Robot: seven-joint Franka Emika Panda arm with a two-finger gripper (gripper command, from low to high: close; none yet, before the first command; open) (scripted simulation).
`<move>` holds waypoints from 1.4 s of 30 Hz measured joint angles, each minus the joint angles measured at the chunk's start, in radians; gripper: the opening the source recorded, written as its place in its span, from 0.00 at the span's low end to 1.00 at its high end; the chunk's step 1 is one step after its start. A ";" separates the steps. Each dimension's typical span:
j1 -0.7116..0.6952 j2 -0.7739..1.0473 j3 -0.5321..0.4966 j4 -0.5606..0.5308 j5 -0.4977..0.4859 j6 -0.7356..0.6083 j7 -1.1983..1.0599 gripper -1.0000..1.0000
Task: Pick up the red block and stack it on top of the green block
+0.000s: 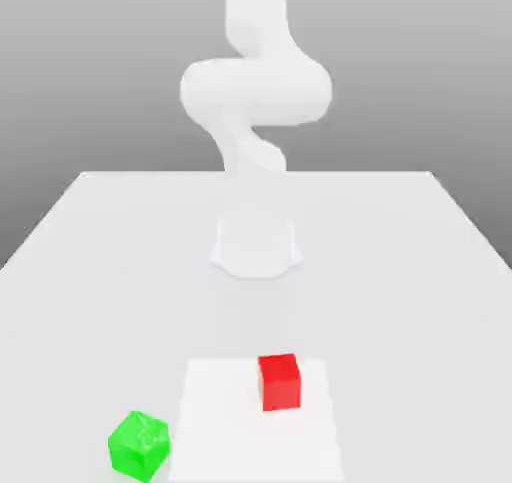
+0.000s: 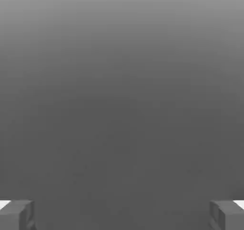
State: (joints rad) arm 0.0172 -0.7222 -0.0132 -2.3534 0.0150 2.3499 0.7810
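The small red cube-shaped block [image 1: 279,381] sits flat on my white surface [image 1: 90,261], close to the near edge and roughly midway along it, square to that edge. It rests inside a brighter white rectangular patch [image 1: 225,421] on the surface, toward the patch's far corner on the exterior view's right. Nothing touches the red block. The small green cube-shaped block [image 1: 138,445] lies on the surface too, nearer still to the near edge and off toward the near corner on the exterior view's left; it is turned at an angle, so one of its vertical edges faces the camera, and it stands just outside the bright patch, apart from the red block with bare surface between them. Farther back, near the middle of the surface, my round white base [image 1: 256,246] is planted, and my white arm [image 1: 255,86] rises from it, curling up and out of the top of the exterior view, well away from both blocks. In the hand view, my claw [image 2: 122,215] is spread wide: the two grey fingertips [image 2: 18,215] stand far apart with nothing between them, only plain grey background beyond.
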 joint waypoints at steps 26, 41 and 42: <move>0.075 0.948 0.005 -0.423 -0.005 0.653 -0.071 0.00; 0.067 0.729 -0.006 -0.430 -0.020 0.441 -0.051 0.00; 0.065 0.732 -0.018 -0.408 -0.022 0.422 -0.042 0.00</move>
State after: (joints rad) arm 0.0825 0.0096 -0.0316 -2.7616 -0.0067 2.7714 0.7392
